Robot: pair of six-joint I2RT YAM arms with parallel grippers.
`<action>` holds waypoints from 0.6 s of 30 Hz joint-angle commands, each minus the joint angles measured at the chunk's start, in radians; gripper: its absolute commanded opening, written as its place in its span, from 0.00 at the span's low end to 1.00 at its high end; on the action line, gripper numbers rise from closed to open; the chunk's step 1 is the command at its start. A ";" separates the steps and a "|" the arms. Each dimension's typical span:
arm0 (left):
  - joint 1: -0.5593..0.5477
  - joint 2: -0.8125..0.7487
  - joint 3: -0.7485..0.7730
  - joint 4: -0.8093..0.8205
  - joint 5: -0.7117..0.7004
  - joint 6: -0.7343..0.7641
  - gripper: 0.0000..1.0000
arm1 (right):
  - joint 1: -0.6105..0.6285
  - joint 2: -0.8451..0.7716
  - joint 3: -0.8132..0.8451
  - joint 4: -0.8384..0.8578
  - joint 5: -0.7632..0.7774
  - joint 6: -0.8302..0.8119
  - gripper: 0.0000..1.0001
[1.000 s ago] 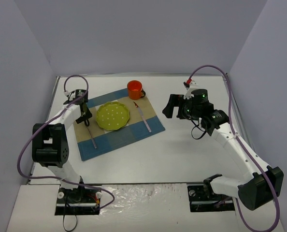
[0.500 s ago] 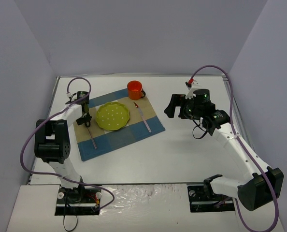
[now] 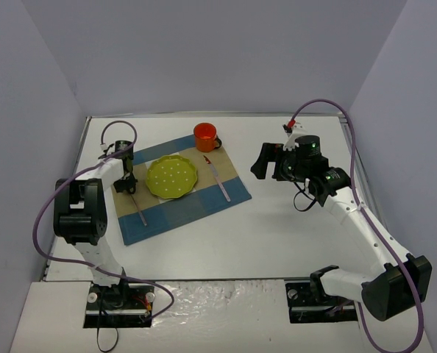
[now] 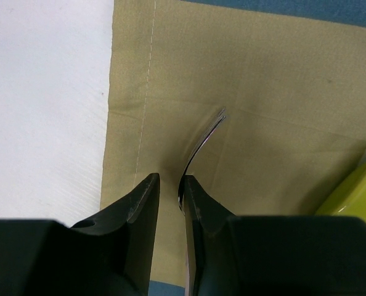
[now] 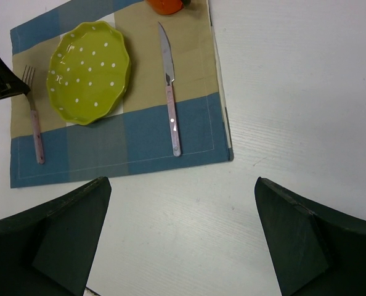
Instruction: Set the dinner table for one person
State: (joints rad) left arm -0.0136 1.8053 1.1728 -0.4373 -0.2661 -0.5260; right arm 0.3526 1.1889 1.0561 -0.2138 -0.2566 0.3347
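Nearest the bases, bare white table (image 3: 277, 235); it runs from the arm mounts to the back wall and carries everything in view.

Left of centre on it: checked blue-and-tan mat (image 3: 204, 206), lying at a slant.

- Fork (image 3: 139, 208) lies along the mat's left band, handle toward the near edge, tines pointing away. It sits just left of the plate and is not touching it.
- Left gripper (image 4: 169, 182) is low over the fork's tine end. Its fingers (image 4: 140, 203) are almost together, with only a slim slit of tan cloth showing between them. The fork's neck curves in against the inner edge of one fingertip. Contact there: cannot tell. Nothing is lifted; the fork rests tipped up on its side edge on the cloth.
- Green dotted plate (image 3: 171, 177) is mid-mat, with a scalloped rim.
- Knife (image 3: 220, 182) is right of the plate and roughly parallel to the fork, tip pointing away, handle across the blue band near the mat's right edge.

Right of the mat, well apart from it: right gripper (image 5: 182, 185), held high above bare tabletop. Its fingers are spread wide and it carries nothing. Its camera looks down on the whole setting.

Farthest: orange cup (image 3: 206, 136), upright at the mat's far corner, just beyond the knife tip.
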 commanded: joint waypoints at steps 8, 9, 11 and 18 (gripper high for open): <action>0.078 -0.085 -0.045 0.101 0.044 0.056 0.18 | -0.012 -0.032 -0.004 0.036 -0.025 -0.014 1.00; 0.082 -0.091 -0.059 0.116 0.060 0.061 0.15 | -0.012 -0.031 -0.004 0.036 -0.026 -0.014 1.00; 0.085 -0.105 -0.072 0.146 0.085 0.071 0.07 | -0.012 -0.033 -0.002 0.036 -0.026 -0.014 1.00; 0.085 -0.157 -0.125 0.260 0.162 0.093 0.00 | -0.014 -0.043 -0.010 0.034 -0.027 -0.013 1.00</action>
State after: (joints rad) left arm 0.0692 1.7424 1.0554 -0.2891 -0.1605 -0.4597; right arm 0.3462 1.1814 1.0540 -0.2139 -0.2635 0.3347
